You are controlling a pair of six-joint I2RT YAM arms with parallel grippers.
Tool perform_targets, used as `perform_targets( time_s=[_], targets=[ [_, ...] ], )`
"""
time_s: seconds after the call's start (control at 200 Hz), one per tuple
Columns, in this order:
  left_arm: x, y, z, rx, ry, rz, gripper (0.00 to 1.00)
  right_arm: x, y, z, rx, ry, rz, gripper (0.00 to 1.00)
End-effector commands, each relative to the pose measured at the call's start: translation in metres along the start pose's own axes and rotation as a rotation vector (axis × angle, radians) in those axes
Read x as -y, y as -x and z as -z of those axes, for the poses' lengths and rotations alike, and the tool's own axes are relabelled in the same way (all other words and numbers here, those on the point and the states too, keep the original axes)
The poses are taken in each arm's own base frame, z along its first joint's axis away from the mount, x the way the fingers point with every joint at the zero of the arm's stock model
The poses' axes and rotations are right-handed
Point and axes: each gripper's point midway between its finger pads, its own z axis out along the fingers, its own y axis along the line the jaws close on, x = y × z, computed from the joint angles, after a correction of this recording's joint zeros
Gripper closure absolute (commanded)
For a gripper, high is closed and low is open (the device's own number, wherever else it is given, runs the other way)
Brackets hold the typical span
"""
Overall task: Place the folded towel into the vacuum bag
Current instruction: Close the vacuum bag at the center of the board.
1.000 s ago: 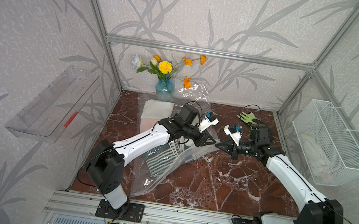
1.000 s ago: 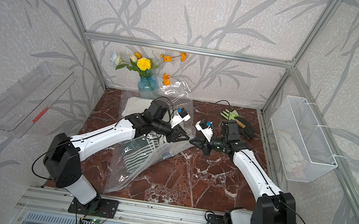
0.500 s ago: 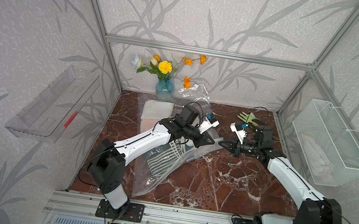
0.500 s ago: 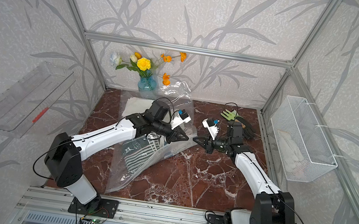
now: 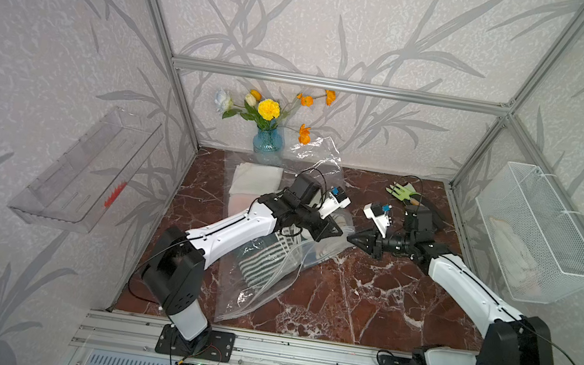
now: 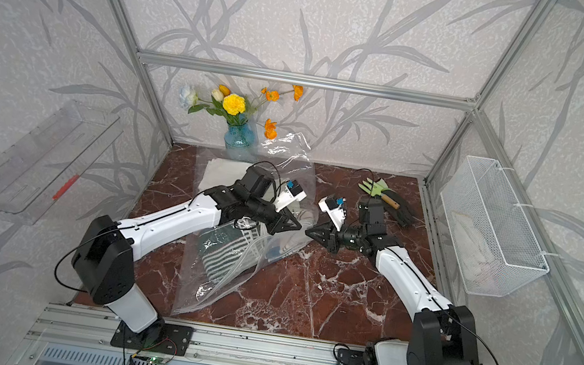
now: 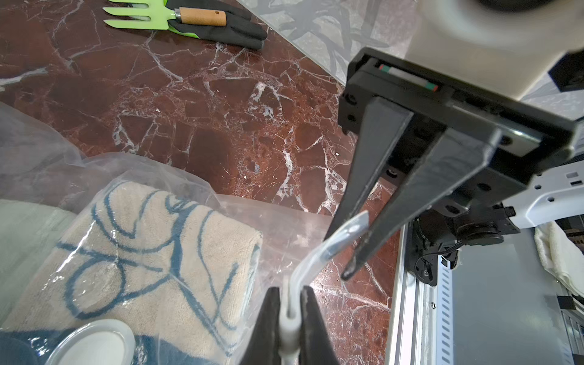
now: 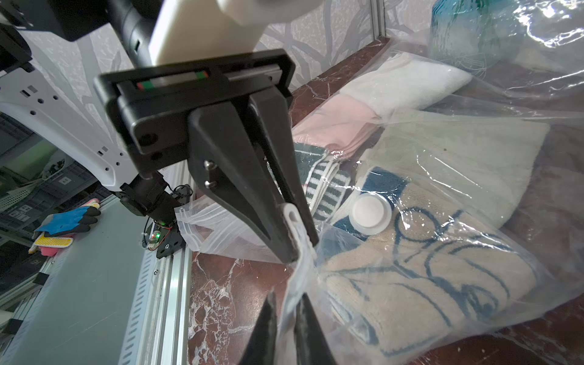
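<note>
Jaws, left gripper (image 5: 337,232): closed on the zip-seal edge at the mouth of the vacuum bag (image 5: 252,303), above the red marble table (image 5: 362,304).

Left wall: clear plastic tray (image 5: 79,175), holding one small red item (image 5: 115,194).

Back of table, left part: white cloth (image 5: 257,178) and pink cloth (image 5: 241,199), both folded and lying flat under clear film. Just beside them stands a blue glass vase (image 5: 268,141) of yellow, orange and white flowers.

Centre-left: vacuum bag, transparent and crinkled. It lies slantwise from the front edge toward the middle of the table, with its mouth end at the two grippers.

Contents of bag: folded towel (image 7: 151,252), beige with a blue line pattern. It lies inside the bag near the mouth, just beside the round white valve cap (image 8: 371,213). A dark striped towel (image 5: 265,262) lies deeper in the same bag.

Jaws, right gripper (image 5: 352,238): slightly apart, facing the left pair tip to tip. The bag's zip-seal edge (image 7: 344,234) lies between them.

Back right of table: green garden fork (image 5: 402,193) with a wooden handle, resting on a black glove (image 6: 401,212).

Right wall: white wire basket (image 5: 557,231), with a pale cloth (image 5: 511,251) inside.
</note>
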Motion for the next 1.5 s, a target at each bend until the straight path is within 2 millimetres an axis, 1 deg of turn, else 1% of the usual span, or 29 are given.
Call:
perform_targets(
  time_s=[0.0,0.12,0.165,0.245,0.34,0.37,0.395,0.46,0.515,0.555,0.6,0.68,0.75,0.875,0.98,1.04,1.295,1.405,1.495],
  targets=[
    [0.002,-0.002,0.001,0.000,0.000,0.016,1.00,0.000,0.010,-0.003,0.021,0.003,0.029,0.75],
    [0.005,-0.002,0.002,0.003,-0.013,0.017,1.00,0.006,0.013,-0.003,0.019,-0.028,0.023,0.63],
    [0.006,-0.002,0.003,0.005,-0.016,0.017,1.00,0.008,0.015,-0.004,0.021,-0.033,0.019,0.62],
    [0.007,-0.001,0.003,0.006,-0.017,0.018,1.00,0.008,0.018,-0.004,0.029,-0.026,0.018,0.71],
    [0.009,-0.001,0.002,0.005,-0.026,0.021,1.00,0.009,0.024,-0.004,0.049,-0.027,0.016,0.89],
    [0.010,-0.002,0.001,0.000,-0.029,0.024,1.00,0.010,0.026,-0.003,0.057,-0.034,0.016,0.97],
    [0.010,-0.002,0.001,-0.004,-0.029,0.026,1.00,0.011,0.028,-0.002,0.065,-0.043,0.012,1.00],
    [0.012,-0.006,0.000,-0.021,-0.030,0.032,1.00,0.017,0.034,0.002,0.097,-0.072,-0.014,1.00],
    [0.012,-0.010,0.000,-0.037,-0.019,0.041,1.00,0.033,0.041,0.014,0.163,-0.120,-0.090,1.00],
    [0.011,-0.014,0.000,-0.050,-0.007,0.051,1.00,0.040,0.046,0.024,0.217,-0.122,-0.133,1.00],
    [0.007,-0.021,0.000,-0.076,0.017,0.062,1.00,0.047,0.046,0.031,0.243,-0.119,-0.173,1.00],
    [0.002,-0.035,0.002,-0.142,0.072,0.076,0.99,0.050,0.045,0.034,0.234,-0.132,-0.192,1.00],
    [-0.001,-0.050,0.006,-0.212,0.119,0.089,0.98,0.053,0.047,0.036,0.237,-0.158,-0.194,1.00],
    [0.002,-0.080,0.015,-0.325,0.166,0.130,0.97,0.056,0.050,0.040,0.247,-0.187,-0.211,1.00],
    [0.005,-0.098,0.024,-0.376,0.184,0.181,0.96,0.064,0.049,0.043,0.257,-0.218,-0.243,1.00],
    [0.004,-0.104,0.027,-0.374,0.203,0.200,0.96,0.069,0.051,0.046,0.267,-0.234,-0.258,1.00],
    [0.002,-0.111,0.034,-0.362,0.247,0.235,0.96,0.081,0.059,0.058,0.285,-0.298,-0.305,1.00],
    [0.003,-0.117,0.036,-0.385,0.262,0.232,0.97,0.083,0.062,0.060,0.285,-0.315,-0.312,1.00],
    [0.004,-0.122,0.038,-0.414,0.266,0.233,0.98,0.085,0.060,0.060,0.278,-0.320,-0.319,1.00]
  ],
)
